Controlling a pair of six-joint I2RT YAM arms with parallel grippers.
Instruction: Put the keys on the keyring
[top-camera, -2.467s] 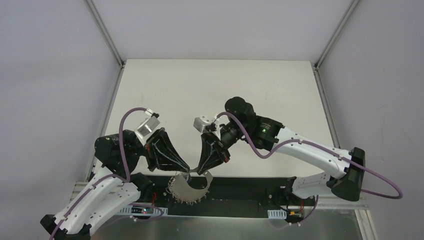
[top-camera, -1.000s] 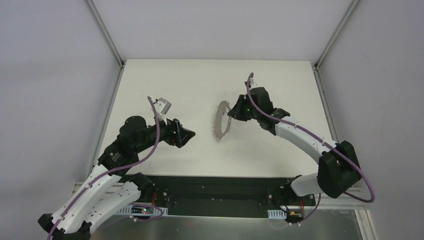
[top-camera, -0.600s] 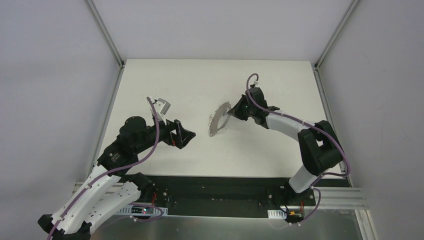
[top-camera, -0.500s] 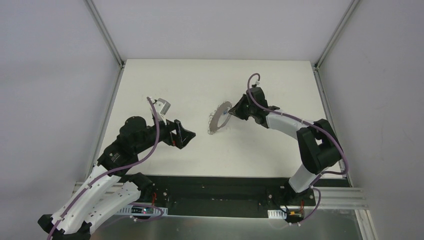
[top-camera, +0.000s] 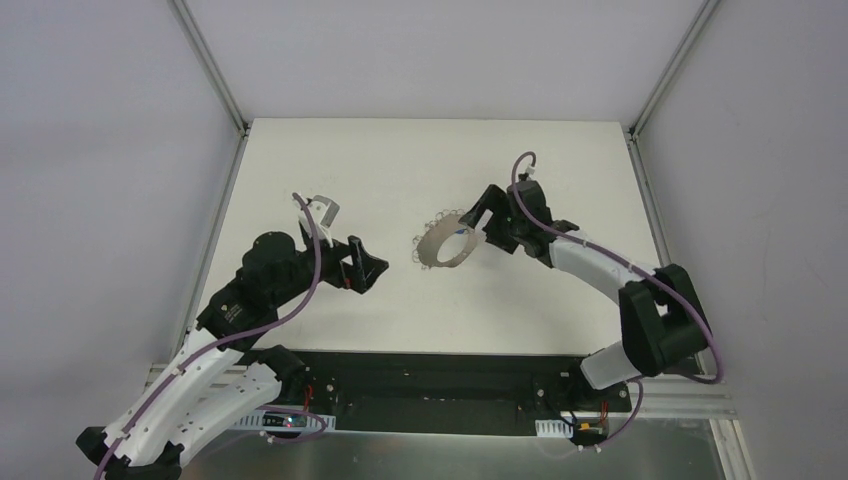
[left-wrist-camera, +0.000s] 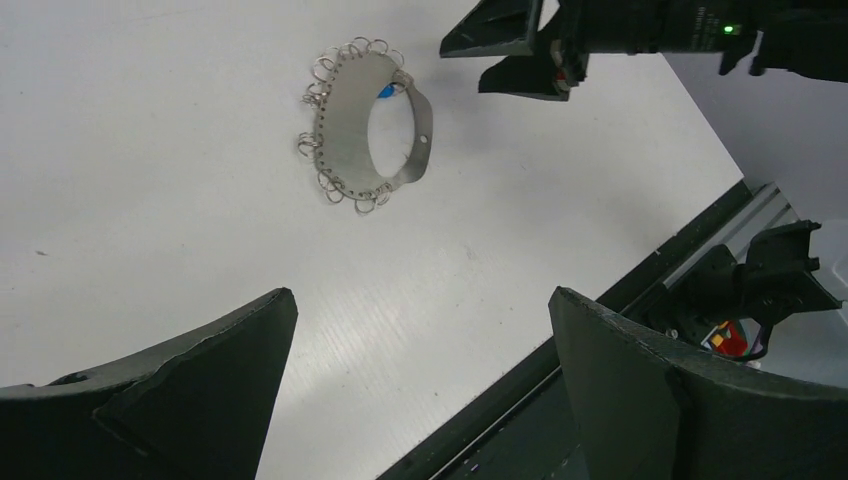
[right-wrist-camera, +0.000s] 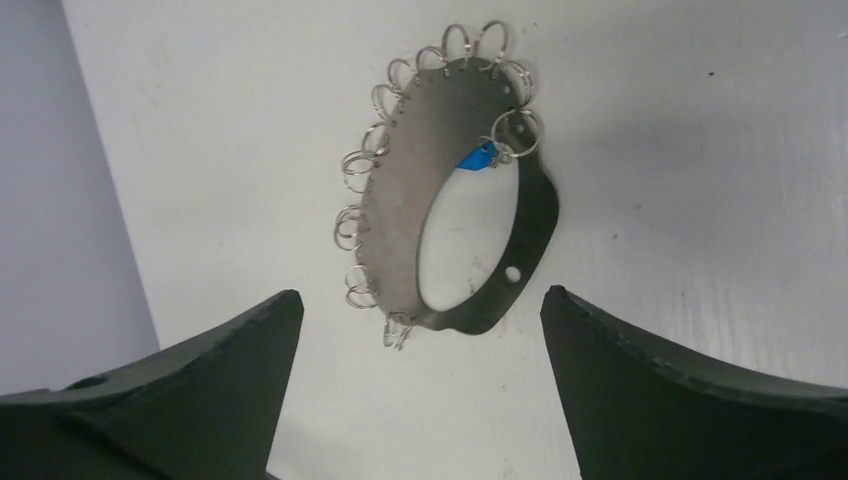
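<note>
The keyring (top-camera: 440, 247) lies loose on the white table, a silvery band with small wire loops along its rim (right-wrist-camera: 400, 200) (left-wrist-camera: 340, 130). A tiny bright-blue key (right-wrist-camera: 478, 157) (left-wrist-camera: 385, 92) hangs from one loop inside the band. My right gripper (top-camera: 478, 222) (right-wrist-camera: 420, 293) stands open just to the right of the ring, both fingers clear of it. To the left my left gripper (top-camera: 375, 262) (left-wrist-camera: 420, 292) is wide open and holds nothing, a good gap away from the ring.
A black rail (top-camera: 450, 385) runs along the table's near edge by the arm bases. Metal frame posts (top-camera: 210, 70) stand at the back corners. The table (top-camera: 350, 170) is bare white around the ring.
My right gripper has opened and let go of the keyring, which has dropped from on edge to lying on the table. The left gripper opened wider and moved away and down.
</note>
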